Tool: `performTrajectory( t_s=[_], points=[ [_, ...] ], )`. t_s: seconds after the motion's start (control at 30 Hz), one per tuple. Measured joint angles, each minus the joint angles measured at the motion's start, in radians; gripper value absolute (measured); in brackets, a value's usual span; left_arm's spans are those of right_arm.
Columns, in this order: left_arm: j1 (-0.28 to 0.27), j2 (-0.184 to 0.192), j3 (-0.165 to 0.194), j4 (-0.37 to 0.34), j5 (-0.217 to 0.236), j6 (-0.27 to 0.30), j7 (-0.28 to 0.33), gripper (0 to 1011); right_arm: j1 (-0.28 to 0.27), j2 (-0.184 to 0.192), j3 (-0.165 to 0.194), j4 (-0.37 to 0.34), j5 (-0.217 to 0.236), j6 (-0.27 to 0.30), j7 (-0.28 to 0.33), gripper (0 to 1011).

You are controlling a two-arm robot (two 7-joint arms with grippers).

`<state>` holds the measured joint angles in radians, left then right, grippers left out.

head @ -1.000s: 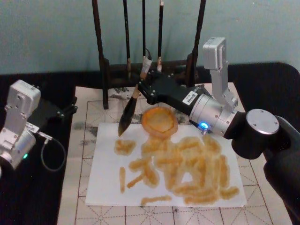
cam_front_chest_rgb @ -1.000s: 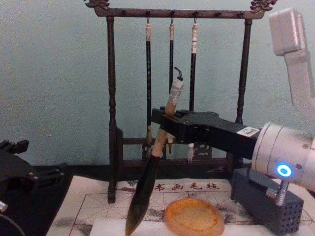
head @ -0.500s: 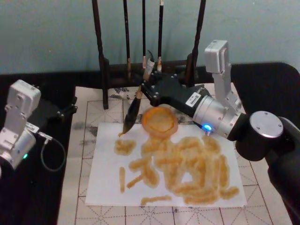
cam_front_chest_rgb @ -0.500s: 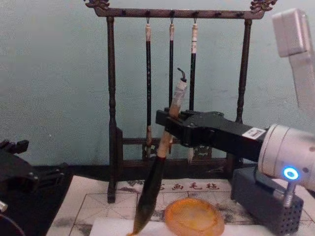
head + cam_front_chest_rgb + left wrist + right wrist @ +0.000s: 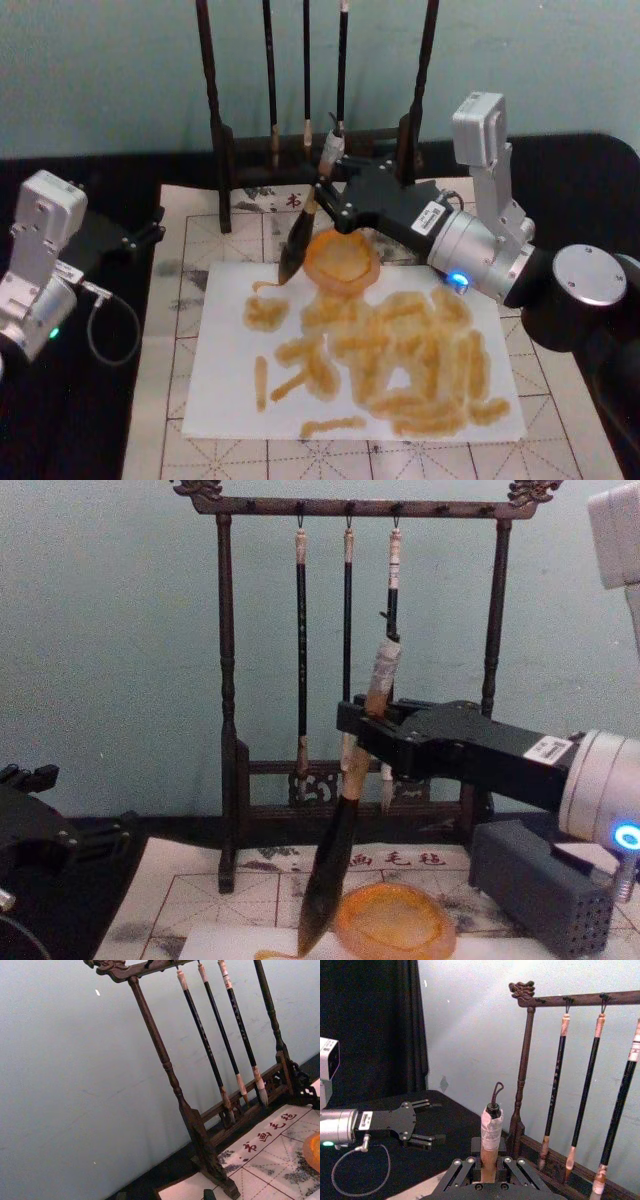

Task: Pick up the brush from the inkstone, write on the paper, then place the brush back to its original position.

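My right gripper [image 5: 325, 197] is shut on the brush [image 5: 303, 228], holding its tan handle below the white end cap [image 5: 490, 1125]. The brush leans, and its fat dark tip rests at the far left edge of the paper [image 5: 225, 385], just left of the inkstone [image 5: 342, 258]. From the chest, the brush [image 5: 340, 855] hangs down from the right gripper [image 5: 362, 738] beside the orange inkstone [image 5: 392, 922]. Many orange strokes cover the paper. My left gripper [image 5: 432, 1121] is parked open at the table's left, away from everything.
A dark wooden rack [image 5: 225, 680] with three thin hanging brushes [image 5: 347, 630] stands behind the inkstone. A grey block with holes [image 5: 545, 888] sits to the right. An off-white grid mat [image 5: 180, 300] lies under the paper on black cloth.
The right gripper has carried the brush rightward, toward the inkstone. The tip dragged along the paper's far edge, leaving a short orange stroke. The left arm stayed still.
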<state>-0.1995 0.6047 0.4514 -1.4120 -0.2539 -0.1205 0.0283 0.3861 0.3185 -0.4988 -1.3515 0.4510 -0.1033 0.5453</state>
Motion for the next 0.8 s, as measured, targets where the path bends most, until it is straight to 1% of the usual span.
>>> performTrajectory(
  t_s=[0.07, 0.23, 0.5, 0.67, 0.8],
  points=[
    [0.000, 0.000, 0.000, 0.000, 0.000, 0.000, 0.000, 1001, -0.013, 0.012, 0.005, -0.020, -0.014, -0.005, -0.006, 184],
    [0.000, 0.000, 0.000, 0.000, 0.000, 0.000, 0.000, 1001, -0.023, 0.022, 0.009, -0.034, -0.032, -0.008, -0.012, 184],
    [0.000, 0.000, 0.000, 0.000, 0.000, 0.000, 0.000, 1001, -0.035, 0.028, 0.016, -0.053, -0.050, -0.016, -0.016, 184],
    [0.000, 0.000, 0.000, 0.000, 0.000, 0.000, 0.000, 1001, -0.045, 0.032, 0.027, -0.078, -0.045, -0.018, -0.014, 184],
    [0.000, 0.000, 0.000, 0.000, 0.000, 0.000, 0.000, 1001, -0.061, 0.038, 0.047, -0.116, -0.011, -0.013, -0.008, 184]
  ],
)
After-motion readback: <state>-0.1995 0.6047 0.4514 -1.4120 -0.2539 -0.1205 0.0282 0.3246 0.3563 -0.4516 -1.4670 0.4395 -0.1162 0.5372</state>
